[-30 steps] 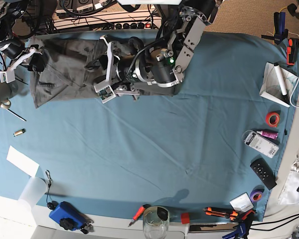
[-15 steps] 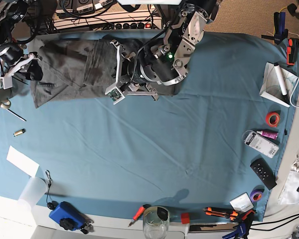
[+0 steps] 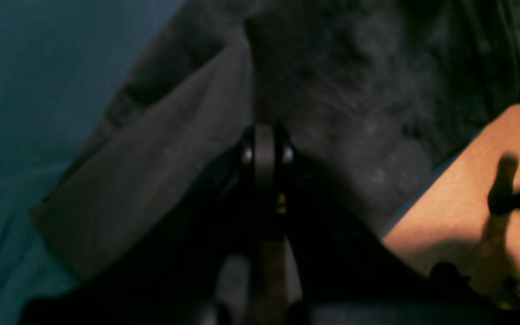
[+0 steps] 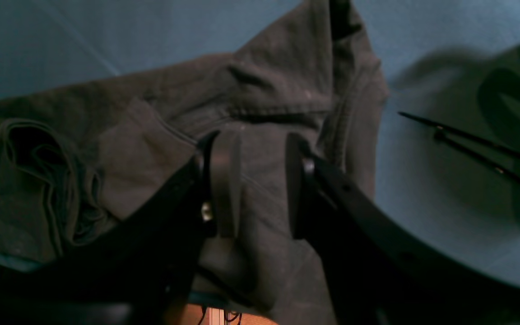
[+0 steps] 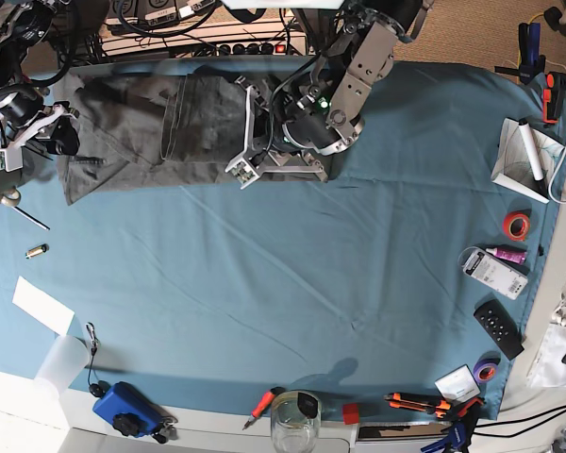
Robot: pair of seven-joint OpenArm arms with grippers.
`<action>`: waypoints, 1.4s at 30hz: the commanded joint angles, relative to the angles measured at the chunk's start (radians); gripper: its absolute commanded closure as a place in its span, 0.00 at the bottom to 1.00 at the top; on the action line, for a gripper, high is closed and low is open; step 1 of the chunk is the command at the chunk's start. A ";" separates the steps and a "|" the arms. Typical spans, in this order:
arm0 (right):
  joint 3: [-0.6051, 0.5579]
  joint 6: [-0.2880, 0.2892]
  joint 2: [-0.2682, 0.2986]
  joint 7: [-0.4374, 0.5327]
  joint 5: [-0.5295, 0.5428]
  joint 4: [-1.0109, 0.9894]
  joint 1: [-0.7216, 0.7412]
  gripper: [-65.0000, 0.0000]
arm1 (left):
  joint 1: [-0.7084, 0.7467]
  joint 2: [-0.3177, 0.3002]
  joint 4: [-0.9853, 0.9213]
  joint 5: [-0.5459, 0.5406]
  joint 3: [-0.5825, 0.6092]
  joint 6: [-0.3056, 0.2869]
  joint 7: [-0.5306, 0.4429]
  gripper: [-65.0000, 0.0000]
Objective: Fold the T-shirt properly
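Our left end effector [image 3: 264, 149] hovers closed over the T-shirt [image 5: 132, 123]; right end effector [image 4: 253, 180] hovers open. We should lift evenly, avoiding bunching.

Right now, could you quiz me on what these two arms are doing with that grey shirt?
1. True or false: the T-shirt lies at the far edge of the blue table cloth.
2. Which end effector is shut over the shirt's fabric? A. left B. right C. neither
3. Fill in: the right end effector hovers with its fingers ____ over the shirt.

Key:
1. True.
2. A. The left end effector has its fingers together, with the fabric lying below the tips.
3. Apart; the wrist view shows a clear gap, with shirt fabric visible behind it.
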 commanded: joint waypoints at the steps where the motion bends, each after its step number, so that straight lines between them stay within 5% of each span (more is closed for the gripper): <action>1: 0.010 0.006 0.023 0.020 0.018 0.017 0.005 0.73 | -0.017 0.014 0.016 -0.006 0.003 -0.003 -0.014 1.00; 15: 0.158 0.006 0.029 0.070 -0.009 0.017 0.069 0.73 | 0.055 0.014 0.173 0.122 0.003 0.083 0.002 1.00; 23: 0.163 0.006 0.062 0.050 -0.029 0.017 0.063 0.73 | 0.086 0.014 0.178 0.121 0.003 0.083 0.003 1.00; 28: 0.163 0.006 0.065 0.024 -0.050 0.016 0.053 0.57 | 0.099 0.014 0.178 0.121 0.003 0.083 0.002 1.00; 38: 0.164 0.003 0.073 -0.005 -0.051 0.018 0.077 0.57 | 0.101 0.014 0.178 0.121 0.003 0.082 0.002 1.00; 42: 0.133 0.006 0.073 0.032 -0.130 -0.032 0.086 0.57 | 0.101 0.014 0.178 0.121 0.003 0.082 0.005 1.00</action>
